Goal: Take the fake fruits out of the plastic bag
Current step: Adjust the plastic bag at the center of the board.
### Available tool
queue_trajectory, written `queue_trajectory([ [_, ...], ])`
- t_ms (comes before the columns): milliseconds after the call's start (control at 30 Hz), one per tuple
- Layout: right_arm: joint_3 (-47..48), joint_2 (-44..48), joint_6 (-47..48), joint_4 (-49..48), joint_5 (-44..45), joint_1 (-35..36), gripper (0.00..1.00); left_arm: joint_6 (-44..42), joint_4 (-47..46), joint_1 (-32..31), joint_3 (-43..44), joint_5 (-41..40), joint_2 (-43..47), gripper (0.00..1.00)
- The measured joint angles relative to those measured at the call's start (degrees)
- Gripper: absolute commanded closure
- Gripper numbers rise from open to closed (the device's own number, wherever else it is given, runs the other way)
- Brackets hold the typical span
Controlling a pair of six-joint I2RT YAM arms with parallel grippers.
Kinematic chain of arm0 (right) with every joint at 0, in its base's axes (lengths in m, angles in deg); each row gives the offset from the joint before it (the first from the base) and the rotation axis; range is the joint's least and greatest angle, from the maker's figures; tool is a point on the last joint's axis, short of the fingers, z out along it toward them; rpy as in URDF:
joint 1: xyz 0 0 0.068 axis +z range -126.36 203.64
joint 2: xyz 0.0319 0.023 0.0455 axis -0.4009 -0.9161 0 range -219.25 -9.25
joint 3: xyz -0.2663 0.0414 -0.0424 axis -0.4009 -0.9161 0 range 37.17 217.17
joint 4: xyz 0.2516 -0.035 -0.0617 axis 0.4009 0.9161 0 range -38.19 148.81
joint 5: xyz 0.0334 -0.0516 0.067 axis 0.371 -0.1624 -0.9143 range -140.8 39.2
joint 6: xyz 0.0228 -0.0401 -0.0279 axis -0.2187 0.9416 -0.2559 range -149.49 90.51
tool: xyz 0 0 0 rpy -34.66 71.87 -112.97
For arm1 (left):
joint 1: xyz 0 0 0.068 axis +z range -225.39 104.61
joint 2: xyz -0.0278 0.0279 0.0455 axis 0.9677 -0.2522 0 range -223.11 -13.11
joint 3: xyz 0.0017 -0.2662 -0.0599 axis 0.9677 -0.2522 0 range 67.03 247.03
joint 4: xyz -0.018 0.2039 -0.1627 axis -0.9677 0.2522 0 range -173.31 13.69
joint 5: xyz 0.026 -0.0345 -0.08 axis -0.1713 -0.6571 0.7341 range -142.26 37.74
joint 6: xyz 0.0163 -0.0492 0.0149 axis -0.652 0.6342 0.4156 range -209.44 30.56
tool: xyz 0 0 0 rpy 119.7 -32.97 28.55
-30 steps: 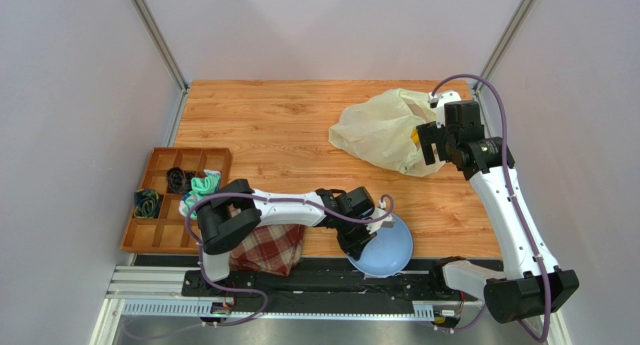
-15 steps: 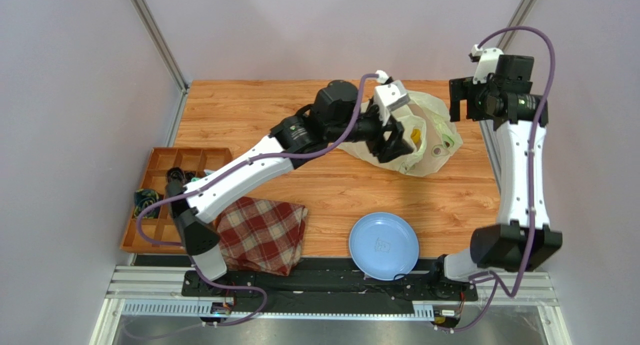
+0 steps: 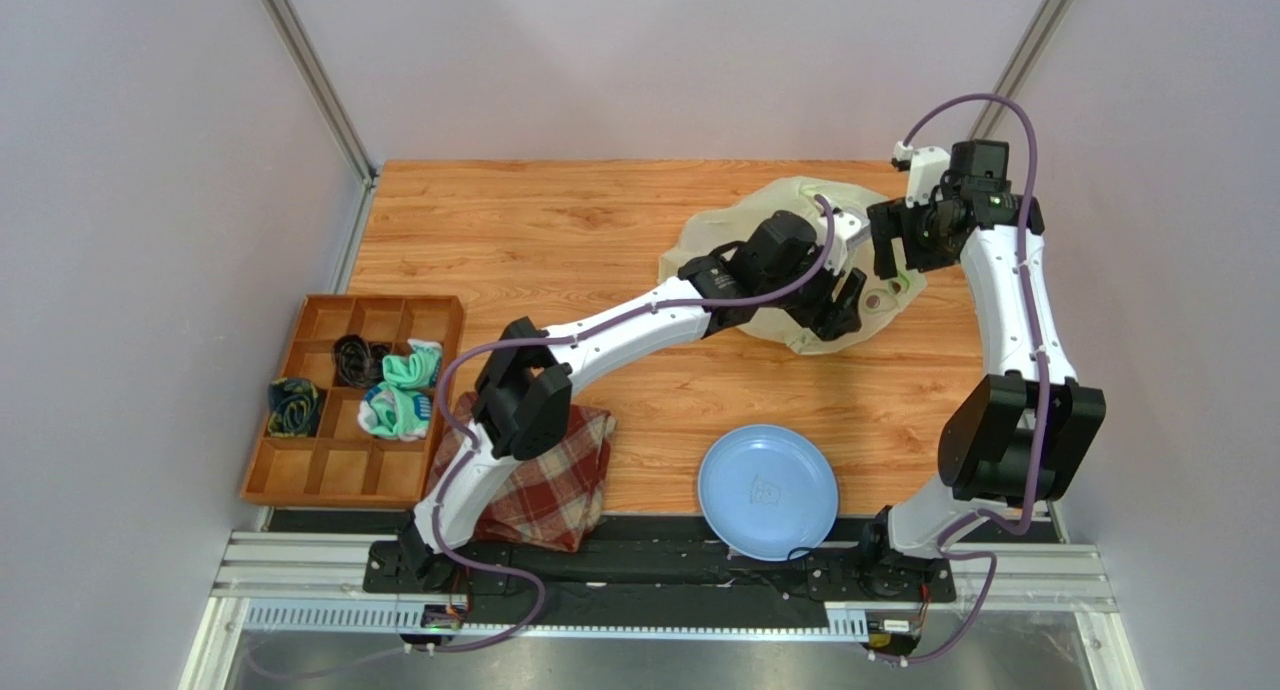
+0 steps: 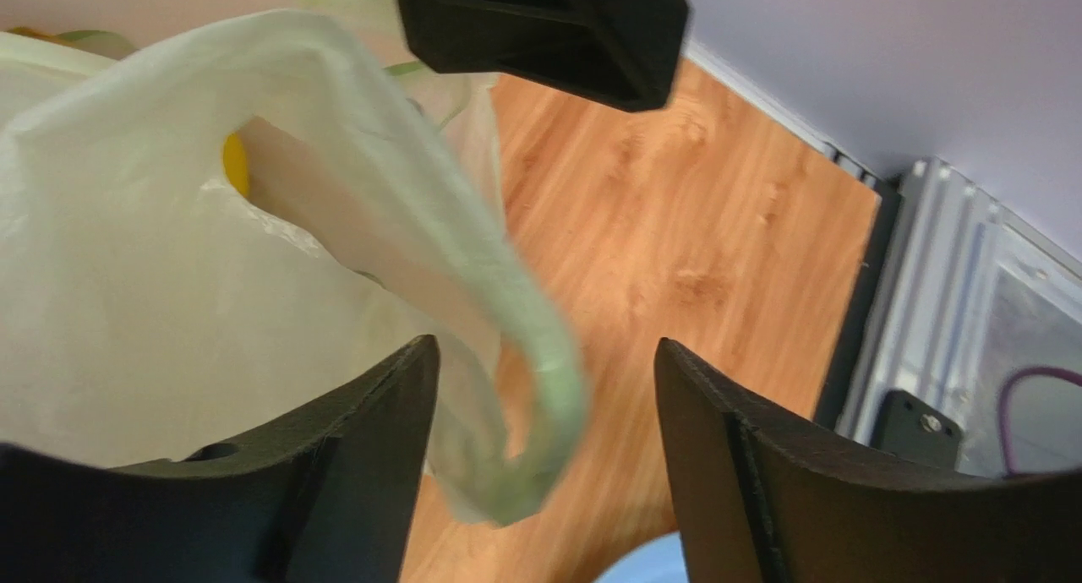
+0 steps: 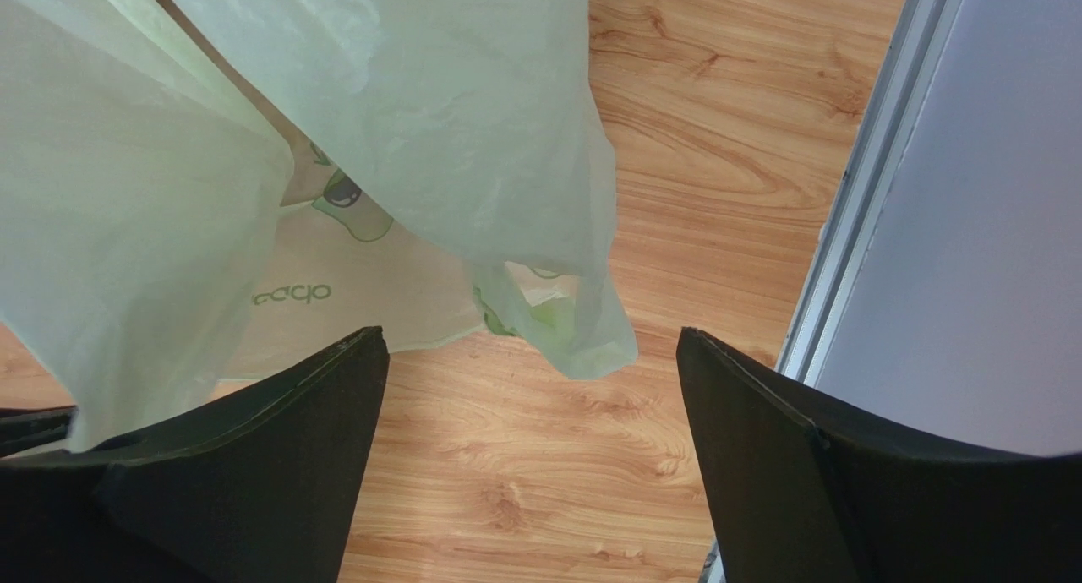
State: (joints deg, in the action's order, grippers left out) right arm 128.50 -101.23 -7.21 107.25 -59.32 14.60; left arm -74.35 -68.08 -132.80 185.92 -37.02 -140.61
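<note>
Since the earlier frame the left arm (image 3: 631, 323) moved over the plastic bag (image 3: 718, 233), upper right of the surface (image 3: 526, 240). We noted left gripper (image 4: 546, 355) apart around a bag loop (image 4: 549, 399), right gripper (image 5: 531, 342) apart too. We judged the fake fruits mostly inside, yellow banana (image 4: 235, 162) showing; next, close on the bag's handles.

Frames a handle loop of the plastic bag (image 4: 153, 292) drooping inside the wide-spread left gripper (image 4: 544, 355). Catches a yellow fake fruit (image 4: 235, 162) peeking from a fold, desk (image 4: 661, 216) beyond.

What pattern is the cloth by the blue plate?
The cloth is red plaid, clearest from the top view.
</note>
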Motion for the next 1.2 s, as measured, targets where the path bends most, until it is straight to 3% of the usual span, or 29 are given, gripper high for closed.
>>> queue_trajectory([
  [33, -0.9, 0.0, 0.17, -1.29, -0.02, -0.04, 0.2, 0.92, 0.11, 0.0, 0.83, -1.29, -1.14, 0.42],
  [67, -1.7, -0.13, 0.31, -2.32, -0.04, -0.07, 0.25, 1.66, 0.04, 0.02, 1.53, -2.54, -2.08, 0.57],
  [133, -2.43, -1.01, 0.35, -3.67, -0.07, -0.15, 0.33, 2.58, 0.02, 0.17, 2.51, -4.35, -3.08, 0.72],
  [167, -2.4, -1.88, 0.35, -4.39, -0.17, -0.15, 0.43, 2.54, 0.0, 0.31, 2.67, -5.14, -3.17, 0.9],
  [233, -1.88, -3.85, 0.57, -5.4, -0.76, -0.15, 0.57, 2.89, -0.17, 0.92, 2.86, -5.95, -3.17, 1.0],
  [267, -0.85, -5.38, 0.46, -5.38, -1.42, -0.15, 0.75, 2.69, -0.39, 1.25, 2.91, -6.19, -3.15, 1.0],
  [300, 0.46, -7.08, 0.31, -5.38, -2.14, -0.15, 0.87, 2.62, -0.44, 1.66, 2.89, -6.34, -3.06, 1.0],
  [367, 4.31, -10.34, 0.0, -5.01, -3.39, -0.13, 1.0, 2.14, 0.07, 2.54, 2.32, -6.38, -2.38, 1.0],
  [567, 26.99, -21.35, -3.15, -2.45, -5.73, 1.64, 1.0, -0.17, 2.49, 9.99, -1.36, -5.62, 4.57, 1.0],
  [700, 48.09, -29.24, -5.01, -4.42, -5.27, 5.57, 1.0, -2.67, 2.71, 21.14, 0.7, -3.87, 9.18, 1.0],
  [800, 53.96, -31.26, -6.95, -11.13, -3.13, 9.9, 1.0, -4.11, 2.03, 29.46, 6.36, -1.62, 9.53, 1.0],
  [900, 53.7, -31.26, -9.22, -16.98, -1.7, 13.07, 1.0, -5.73, 2.12, 35.39, 12.11, 0.63, 9.57, 1.0],
  [1033, 48.35, -28.26, -11.23, -19.32, -2.03, 14.05, 1.0, -6.71, 3.65, 36.04, 13.07, 7.39, 13.46, 1.0],
  [1167, 24.17, -13.35, -11.39, -19.63, -4.35, 13.03, 1.0, -4.46, 5.35, 33.75, -7.65, 16.15, 29.99, 1.0],
  [1200, 13.97, -6.84, -10.51, -20.24, -4.72, 13.03, 1.0, -3.89, 5.68, 33.29, -14.88, 17.81, 35.19, 1.0],
])
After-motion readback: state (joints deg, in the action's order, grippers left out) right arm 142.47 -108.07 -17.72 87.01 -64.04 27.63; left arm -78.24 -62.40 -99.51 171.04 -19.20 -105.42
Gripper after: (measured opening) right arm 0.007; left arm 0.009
